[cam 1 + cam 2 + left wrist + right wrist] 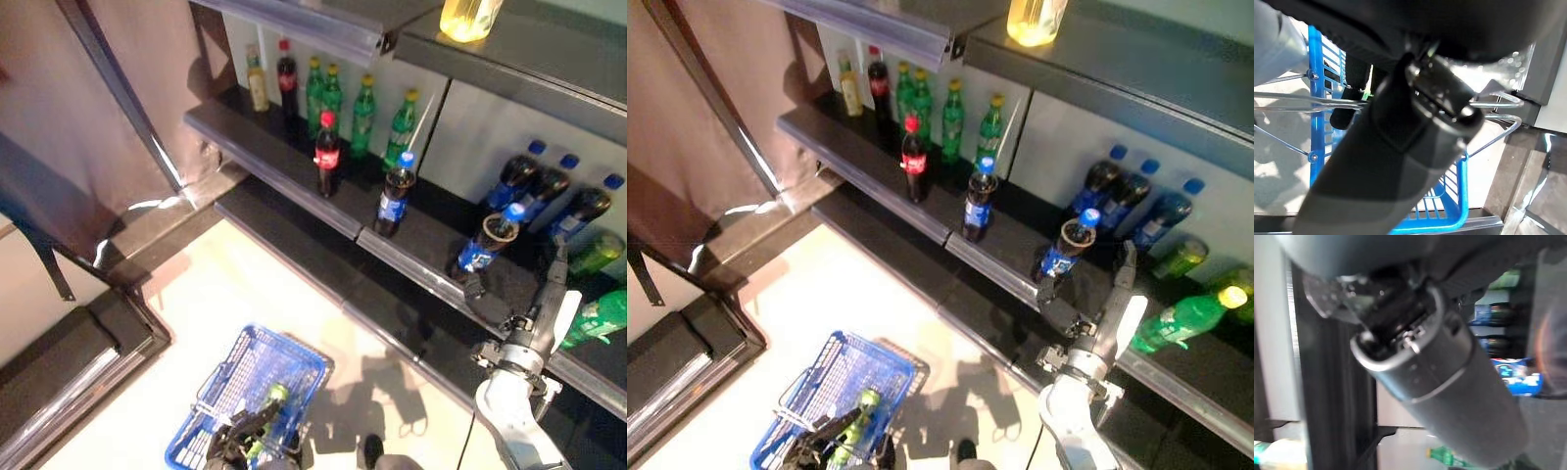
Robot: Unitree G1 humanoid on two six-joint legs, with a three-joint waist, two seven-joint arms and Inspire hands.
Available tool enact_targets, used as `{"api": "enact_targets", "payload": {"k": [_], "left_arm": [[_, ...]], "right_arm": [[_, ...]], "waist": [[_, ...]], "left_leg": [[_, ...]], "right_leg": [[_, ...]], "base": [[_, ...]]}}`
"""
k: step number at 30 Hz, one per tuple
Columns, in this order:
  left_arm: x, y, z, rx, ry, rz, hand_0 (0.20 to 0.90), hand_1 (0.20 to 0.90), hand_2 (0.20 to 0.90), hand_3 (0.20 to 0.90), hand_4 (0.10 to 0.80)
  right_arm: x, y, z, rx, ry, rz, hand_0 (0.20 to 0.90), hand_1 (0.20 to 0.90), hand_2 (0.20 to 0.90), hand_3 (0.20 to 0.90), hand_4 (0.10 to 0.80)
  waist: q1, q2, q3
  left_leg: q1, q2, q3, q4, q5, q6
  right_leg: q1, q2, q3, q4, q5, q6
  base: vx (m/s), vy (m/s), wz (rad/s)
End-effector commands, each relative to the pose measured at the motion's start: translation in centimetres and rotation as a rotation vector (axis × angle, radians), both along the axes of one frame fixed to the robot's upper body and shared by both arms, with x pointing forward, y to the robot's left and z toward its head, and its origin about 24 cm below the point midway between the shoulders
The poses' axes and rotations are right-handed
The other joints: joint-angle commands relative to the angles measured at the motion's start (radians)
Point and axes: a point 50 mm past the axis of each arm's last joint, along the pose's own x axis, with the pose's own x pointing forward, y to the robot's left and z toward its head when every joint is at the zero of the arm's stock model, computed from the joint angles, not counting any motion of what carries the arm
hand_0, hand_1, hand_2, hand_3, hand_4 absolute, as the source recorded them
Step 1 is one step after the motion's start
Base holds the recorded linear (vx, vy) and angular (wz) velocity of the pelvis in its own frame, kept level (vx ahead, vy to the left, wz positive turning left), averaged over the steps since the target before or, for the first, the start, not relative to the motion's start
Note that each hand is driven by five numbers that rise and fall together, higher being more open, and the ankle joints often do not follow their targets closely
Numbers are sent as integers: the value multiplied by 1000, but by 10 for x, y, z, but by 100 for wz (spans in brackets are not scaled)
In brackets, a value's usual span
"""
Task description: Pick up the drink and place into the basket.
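A blue wire basket [297,354] stands on the pale floor at the bottom of the head views, with a green bottle [273,396] lying in it. My left hand [243,443] is at its near end, fingers curled round the wire handle [1488,104]. My right hand [532,331] reaches up to the lower shelf [411,257] with its fingers straight and holds nothing. Just past its fingertips [1127,262] leans a dark drink bottle with a blue cap and blue label [487,243]. I see a small gap between the hand and that bottle.
On the shelf stand a red-label cola bottle [326,155], a blue-label bottle [396,198] and a row of green bottles [363,114] behind. More dark bottles [549,188] and green bottles [600,318] lie to the right. An upper shelf [509,54] overhangs.
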Motion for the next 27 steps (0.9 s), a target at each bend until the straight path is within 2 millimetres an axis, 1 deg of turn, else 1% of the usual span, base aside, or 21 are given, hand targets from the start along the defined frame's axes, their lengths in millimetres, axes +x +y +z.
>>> {"api": "enact_targets", "payload": {"k": [1,4,7,8,10,11,12,14,15,16,20,24,25,27], "left_arm": [[5,19,8,91,-56,21,300,300,300,200,100],[25,16,17,82,-132,27,300,300,300,200,100],[41,9,25,71,-193,10,300,300,300,200,100],[42,9,25,70,-199,8,300,300,300,200,100],[53,6,30,61,-233,-2,300,300,300,200,100],[53,6,30,61,-233,-2,300,300,300,200,100],[58,3,32,52,-247,-10,300,300,300,200,100],[62,1,34,44,-259,-17,300,300,300,200,100],[66,-2,36,36,-270,-27,300,300,300,200,100],[67,-3,36,35,-272,-29,300,300,300,200,100],[71,-7,37,24,-280,-41,300,300,300,200,100],[74,-7,39,24,-289,-55,300,300,300,200,100],[75,-6,39,25,-289,-54,300,300,300,200,100],[76,-4,40,29,-293,-60,300,300,300,200,100]], "right_arm": [[21,7,57,74,-372,11,900,900,900,900,800],[26,6,57,138,-401,-15,900,900,900,900,800],[34,5,59,190,-427,-39,900,900,900,900,800],[35,4,60,198,-431,-43,900,900,900,900,800],[44,6,68,201,-464,-49,900,900,900,900,800],[44,6,68,201,-464,-49,900,900,900,900,800],[50,7,75,196,-485,-48,900,900,900,900,800],[54,7,82,193,-502,-46,900,900,900,900,800],[59,8,88,189,-518,-43,900,900,900,900,800],[60,8,89,188,-521,-42,900,900,900,900,800],[70,9,107,192,-573,-37,900,900,900,900,800],[78,10,128,162,-629,-24,900,900,900,900,800],[79,9,129,157,-632,-21,900,900,900,900,800],[85,8,140,142,-644,-13,900,900,900,900,800]], "waist": [[12,-20,71],[7,-17,122],[4,-8,159],[4,-7,162],[3,3,189],[3,3,189],[4,10,203],[5,17,215],[6,24,227],[6,25,229],[14,37,253],[26,46,272],[27,47,273],[36,49,285]], "left_leg": [[-86,57,-25,245,-123,-38],[-152,58,-37,314,-127,-41],[-197,53,-46,353,-126,-42],[-200,52,-47,355,-125,-42],[-227,47,-54,370,-117,-43],[-227,47,-54,371,-117,-43],[-239,42,-57,375,-108,-43],[-250,38,-59,379,-102,-43],[-263,34,-61,386,-96,-42],[-266,33,-62,387,-95,-43],[-288,26,-70,401,-81,-44],[-309,18,-80,410,-69,-44],[-312,17,-81,411,-69,-44],[-320,12,-85,418,-72,-42]], "right_leg": [[-150,-43,-19,222,-42,17],[-209,-42,-19,284,-50,-1],[-252,-43,-15,323,-54,-13],[-256,-43,-14,327,-54,-14],[-283,-45,-13,346,-55,-21],[-283,-46,-13,346,-55,-21],[-296,-46,-12,354,-55,-25],[-307,-48,-11,361,-55,-27],[-321,-49,-11,370,-54,-29],[-323,-49,-11,371,-54,-29],[-339,-52,-16,382,-54,-34],[-354,-55,-23,389,-52,-37],[-357,-56,-23,391,-52,-37],[-362,-57,-26,399,-56,-38]], "base": [[-134,-38,-4],[-114,-13,-2],[-69,13,-3],[-58,14,-5],[-60,22,-3],[-59,27,-6],[-34,18,-6],[-51,27,-2],[-48,25,0],[-46,21,1],[0,0,0],[-3,-6,2],[0,0,0],[0,0,0]]}}
